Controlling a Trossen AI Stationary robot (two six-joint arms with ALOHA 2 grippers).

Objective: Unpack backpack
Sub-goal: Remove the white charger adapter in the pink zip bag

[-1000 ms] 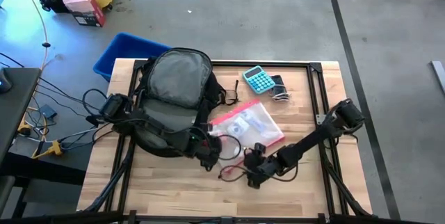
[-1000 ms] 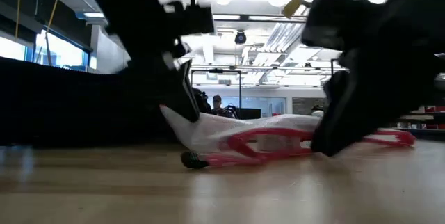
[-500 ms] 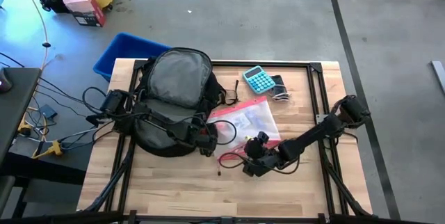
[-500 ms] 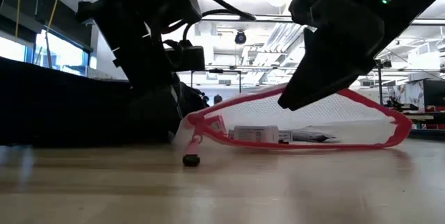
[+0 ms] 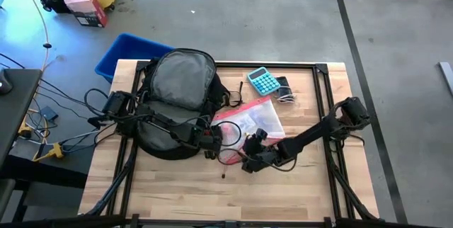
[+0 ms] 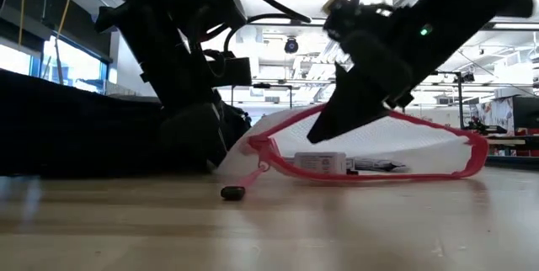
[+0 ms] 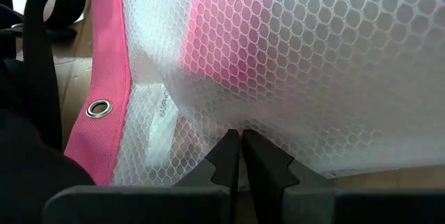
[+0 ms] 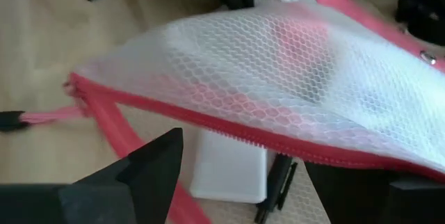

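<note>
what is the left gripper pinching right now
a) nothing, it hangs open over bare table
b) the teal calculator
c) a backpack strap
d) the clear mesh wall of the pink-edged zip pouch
d: in the left wrist view the left gripper has its fingers closed together on the clear mesh wall of the pink-edged zip pouch.

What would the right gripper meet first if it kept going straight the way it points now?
Most likely the clear pouch: the right gripper has its jaws open and aims at the pink zip edge, with a white box just inside the opening. Depth is unclear, so it may touch the zip edge first.
</note>
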